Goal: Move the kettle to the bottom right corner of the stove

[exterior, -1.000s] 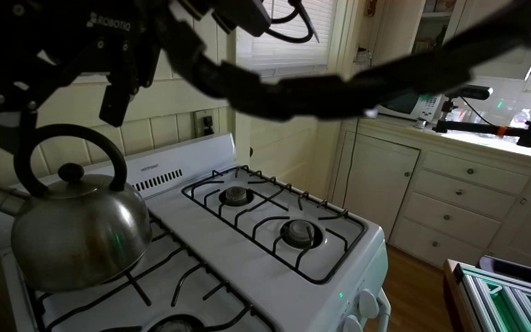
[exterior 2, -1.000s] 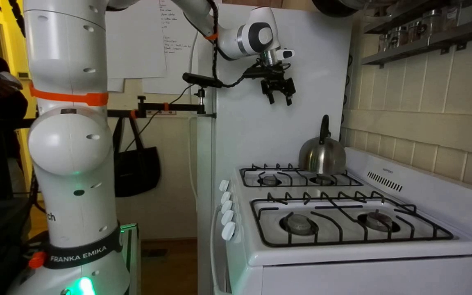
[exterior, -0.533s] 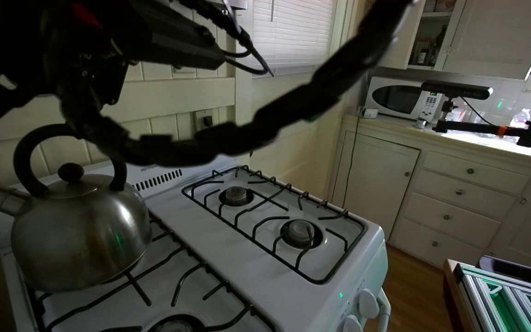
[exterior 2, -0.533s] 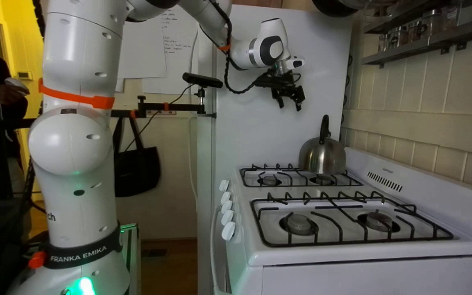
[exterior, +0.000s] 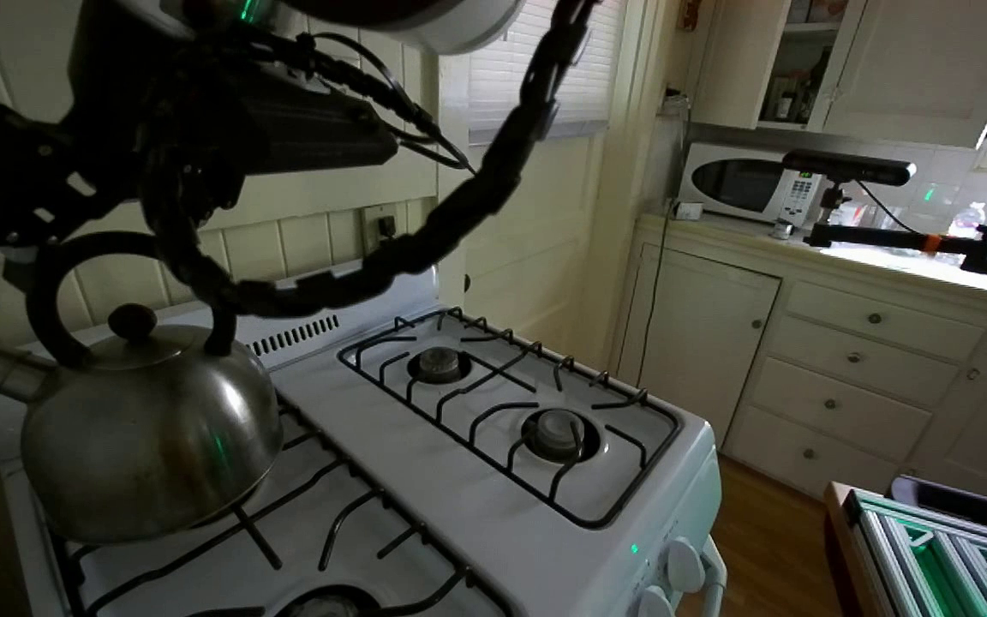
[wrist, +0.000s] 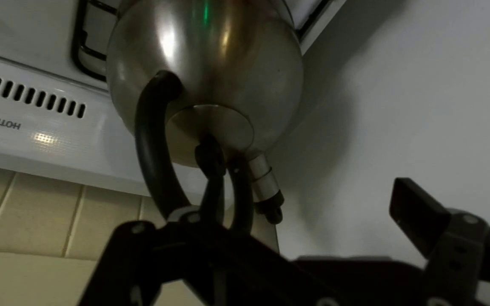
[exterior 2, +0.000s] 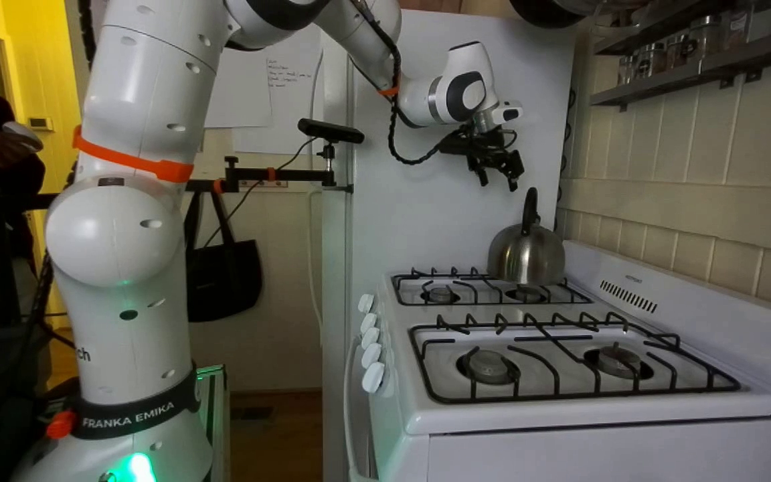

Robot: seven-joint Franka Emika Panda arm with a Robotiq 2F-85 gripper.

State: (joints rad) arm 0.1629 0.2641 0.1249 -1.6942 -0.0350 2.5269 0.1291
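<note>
My hand (exterior 2: 498, 184) hangs spread above the kettle (exterior 2: 526, 258), back left on the stove (exterior: 425, 471); in the wrist view one finger (wrist: 213, 199) overlaps the handle (wrist: 153, 140), so if I descend off-centre, I could jab it and topple the kettle

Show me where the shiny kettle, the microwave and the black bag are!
Kettle (exterior: 151, 420): in an exterior view, on its round metal side.
Microwave (exterior: 740, 182): in an exterior view, on its dark door window.
Black bag (exterior 2: 225, 281): in an exterior view, on its body.

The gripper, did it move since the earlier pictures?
Yes. In an exterior view, the gripper has moved right and down in the picture, nearer the stove, which stays put.
</note>
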